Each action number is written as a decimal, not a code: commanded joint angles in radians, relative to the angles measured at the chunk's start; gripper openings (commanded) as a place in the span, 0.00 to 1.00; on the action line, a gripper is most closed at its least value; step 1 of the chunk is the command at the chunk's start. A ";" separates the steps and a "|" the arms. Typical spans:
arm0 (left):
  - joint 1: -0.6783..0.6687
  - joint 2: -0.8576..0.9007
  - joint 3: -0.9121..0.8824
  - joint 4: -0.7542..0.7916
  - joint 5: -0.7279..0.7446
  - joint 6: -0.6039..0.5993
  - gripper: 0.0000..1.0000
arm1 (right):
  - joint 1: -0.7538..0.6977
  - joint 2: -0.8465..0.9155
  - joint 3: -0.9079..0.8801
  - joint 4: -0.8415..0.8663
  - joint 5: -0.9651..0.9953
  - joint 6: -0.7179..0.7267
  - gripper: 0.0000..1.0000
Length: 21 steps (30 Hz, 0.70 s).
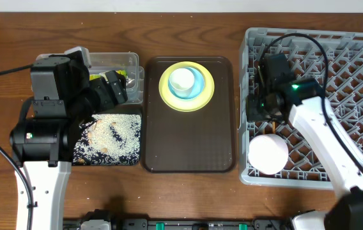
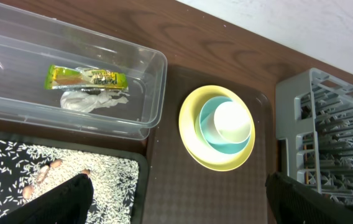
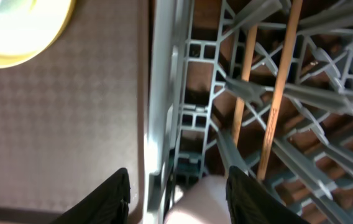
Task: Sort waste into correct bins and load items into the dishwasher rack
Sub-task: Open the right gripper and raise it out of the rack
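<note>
Two black fingers (image 3: 111,198) of the right claw (image 3: 176,190) fill the bottom of the right wrist view. They stand partly apart and hold nothing. Between them sits a white blur, the white bowl (image 3: 195,202); whether a finger touches it cannot be told. At 12 o'clock from this claw runs the wall of the grey dishwasher rack (image 3: 164,93). At 1 o'clock the two wooden chopsticks (image 3: 279,93) lie side by side on the rack's floor. At 9 o'clock is the brown serving tray (image 3: 64,124), and at 10 o'clock peeks the edge of the yellow plate (image 3: 21,37).

From above, the white bowl rests in the rack's corner at 6 o'clock from the right claw.

Over on the other side, the left claw (image 2: 178,182) is spread wide and holds nothing. It hangs over the clear tub. At 3 o'clock from it sits the yellow plate on the brown serving tray, with the light blue bowl (image 2: 209,127) in the plate and the small white cup (image 2: 232,121) in the bowl. At 6 o'clock is the black tray (image 2: 140,171), full of white rice (image 2: 15,165) with a few pinkish bits (image 2: 43,175). In the clear tub (image 2: 151,81) lie the yellow-green snack wrapper (image 2: 86,78) and, touching it, the crumpled white napkin (image 2: 92,101). The wrapper has print on it, but the letters are too small to read. At 3 o'clock stands the rack.
</note>
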 commanded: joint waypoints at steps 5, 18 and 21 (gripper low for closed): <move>0.004 0.006 0.009 0.001 -0.013 0.010 0.92 | 0.024 0.086 0.003 0.040 -0.007 0.018 0.42; 0.004 0.006 0.009 0.001 -0.013 0.010 0.92 | 0.087 0.105 0.003 0.021 -0.055 0.056 0.11; 0.004 0.006 0.009 0.001 -0.013 0.010 0.92 | 0.105 0.105 0.003 0.010 -0.056 0.085 0.10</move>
